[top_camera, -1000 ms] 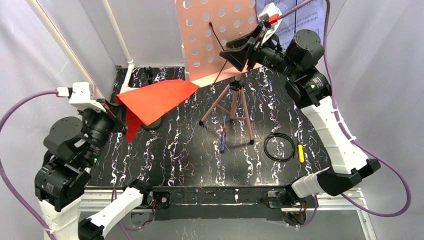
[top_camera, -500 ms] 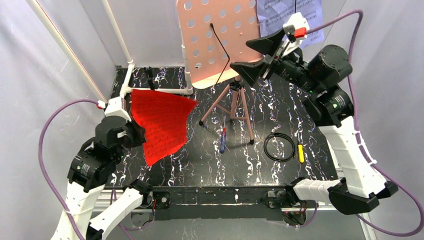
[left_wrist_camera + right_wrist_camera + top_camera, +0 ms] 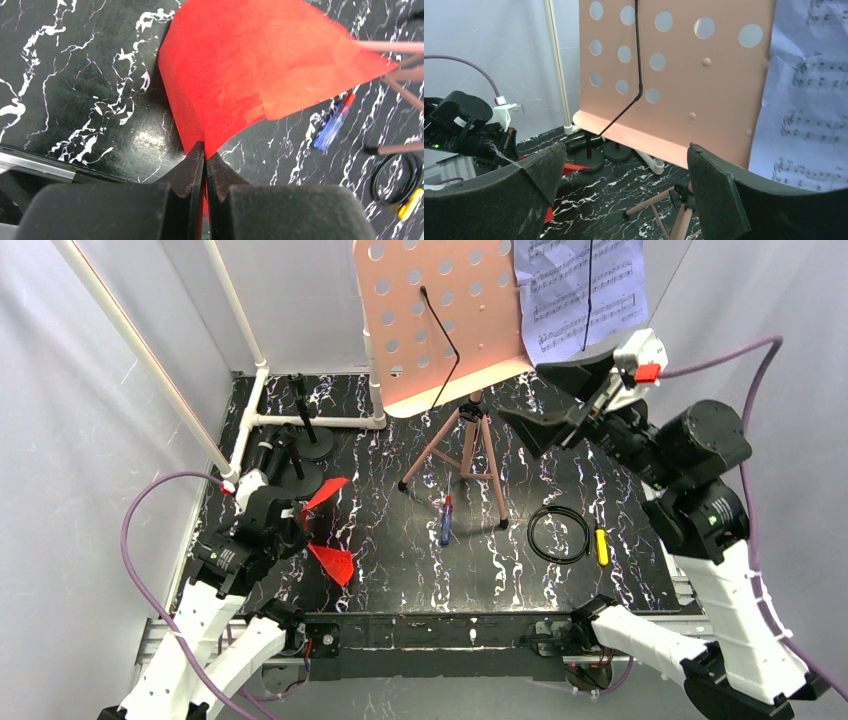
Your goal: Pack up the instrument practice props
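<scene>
Black marbled tabletop point(image 3: 400, 565), white walls point(image 3: 60, 440); L gripper point(image 3: 205, 148) tight on red sheet point(image 3: 260, 60), R gripper point(image 3: 624, 152) wide.

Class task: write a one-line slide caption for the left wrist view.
Left gripper shut on the edge of a curled red paper sheet over the black marbled table.

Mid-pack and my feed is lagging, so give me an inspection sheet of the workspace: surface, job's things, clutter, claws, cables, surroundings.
Surface: black white-veined marble tabletop.
Job's things: pink perforated music rack on tripod upright; white printed music sheet at its right edge; red paper sheet held; two black round-based peg stands back left.
Clutter: blue-and-red pen-like tool, black coiled cord, small yellow stick.
Claws: left claw shut on red paper sheet; right claw open, empty, facing rack.
Cables: purple cable on each wrist.
Surroundings: white plastic pipe frame, white curtain walls.
</scene>
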You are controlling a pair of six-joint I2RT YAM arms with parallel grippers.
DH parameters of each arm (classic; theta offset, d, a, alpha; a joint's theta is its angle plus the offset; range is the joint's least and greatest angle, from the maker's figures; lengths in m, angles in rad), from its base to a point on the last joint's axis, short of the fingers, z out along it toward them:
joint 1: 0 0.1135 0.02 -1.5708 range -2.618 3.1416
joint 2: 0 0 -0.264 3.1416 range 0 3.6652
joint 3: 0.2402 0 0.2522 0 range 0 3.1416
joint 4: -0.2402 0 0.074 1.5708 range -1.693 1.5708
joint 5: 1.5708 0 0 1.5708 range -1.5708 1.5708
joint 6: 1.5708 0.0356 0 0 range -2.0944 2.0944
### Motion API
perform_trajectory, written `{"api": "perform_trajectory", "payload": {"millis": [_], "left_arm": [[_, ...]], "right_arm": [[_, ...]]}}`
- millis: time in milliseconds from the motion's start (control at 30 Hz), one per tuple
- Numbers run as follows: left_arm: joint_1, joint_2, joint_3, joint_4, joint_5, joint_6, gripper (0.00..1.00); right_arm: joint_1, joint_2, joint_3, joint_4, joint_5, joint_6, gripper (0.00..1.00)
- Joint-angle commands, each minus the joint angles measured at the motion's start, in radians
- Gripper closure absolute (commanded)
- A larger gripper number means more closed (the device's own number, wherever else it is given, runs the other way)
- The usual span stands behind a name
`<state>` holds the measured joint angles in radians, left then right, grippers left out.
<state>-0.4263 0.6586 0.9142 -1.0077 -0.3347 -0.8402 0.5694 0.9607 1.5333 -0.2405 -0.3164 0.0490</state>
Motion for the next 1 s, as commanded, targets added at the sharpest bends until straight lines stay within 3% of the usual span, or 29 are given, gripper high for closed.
{"api": "perform_trajectory", "payload": {"millis": [0,300,533,700,967], "left_arm": [[0.046,-0.033,-0.054,-0.008,-0.079,-0.151,1.00],[0.228,-0.191,-0.270,0.023,-0.044,-0.388,1.00],[0.242,-0.361,-0.384,-0.075,-0.106,-0.637,1.00],[0.242,-0.434,-0.421,-0.108,-0.200,-0.696,1.00],[0.242,-0.367,-0.470,-0.063,-0.296,-0.703,1.00]], "right_arm": [[-0.004,-0.096,-0.077,-0.035,0.077,-0.034,0.01],[-0.005,-0.233,-0.198,-0.159,0.129,-0.080,0.01],[-0.004,-0.312,-0.274,-0.198,0.184,-0.110,0.01],[-0.004,-0.364,-0.324,-0.196,0.206,-0.113,0.01],[0.000,-0.414,-0.352,-0.200,0.217,-0.121,0.01]]}}
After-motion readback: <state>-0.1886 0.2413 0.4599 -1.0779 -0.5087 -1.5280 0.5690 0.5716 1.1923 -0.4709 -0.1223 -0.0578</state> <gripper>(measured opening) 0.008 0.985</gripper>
